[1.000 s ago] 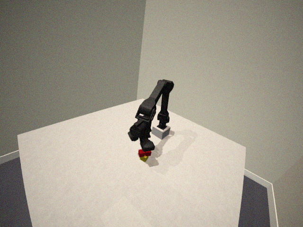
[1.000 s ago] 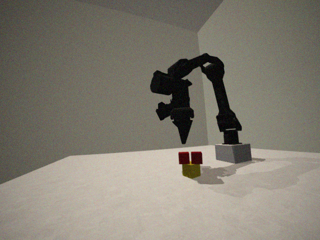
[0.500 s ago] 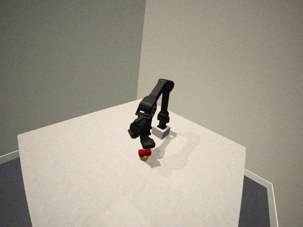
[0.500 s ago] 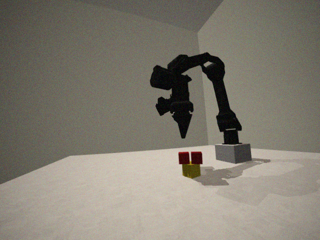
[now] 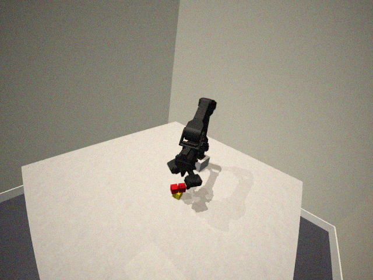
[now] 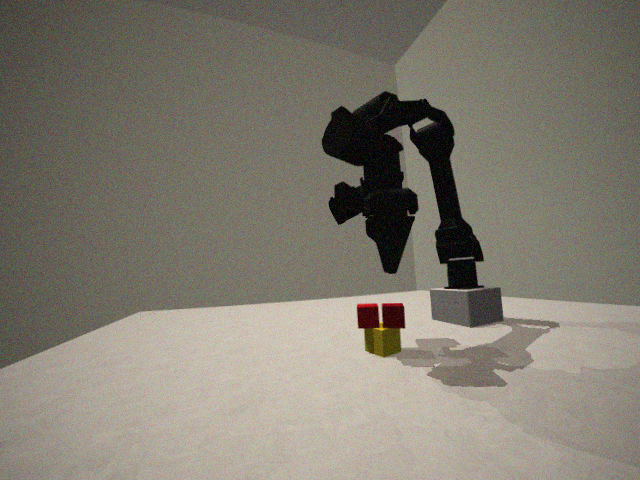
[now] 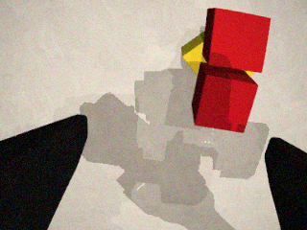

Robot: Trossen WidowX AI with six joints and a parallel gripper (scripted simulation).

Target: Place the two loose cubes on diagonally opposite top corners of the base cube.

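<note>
The yellow base cube (image 5: 178,196) (image 6: 386,342) (image 7: 193,59) stands on the table, turned cornerwise under the red cubes. One red cube (image 5: 174,188) (image 6: 367,316) and another red cube (image 5: 182,187) (image 6: 393,316) rest level on top of it, side by side, with a narrow gap between them in the exterior view. In the wrist view one red cube (image 7: 240,40) is above the other red cube (image 7: 223,103), and their gap cannot be told there. My gripper (image 6: 391,271) (image 7: 179,137) is open and empty, above the stack and clear of it.
The grey block (image 5: 203,164) (image 6: 467,307) under the arm's foot stands behind the stack, to the right in the exterior view. The arm's shadow falls across the table (image 5: 105,210) (image 6: 206,403) beside the stack. Table edges show in the top view.
</note>
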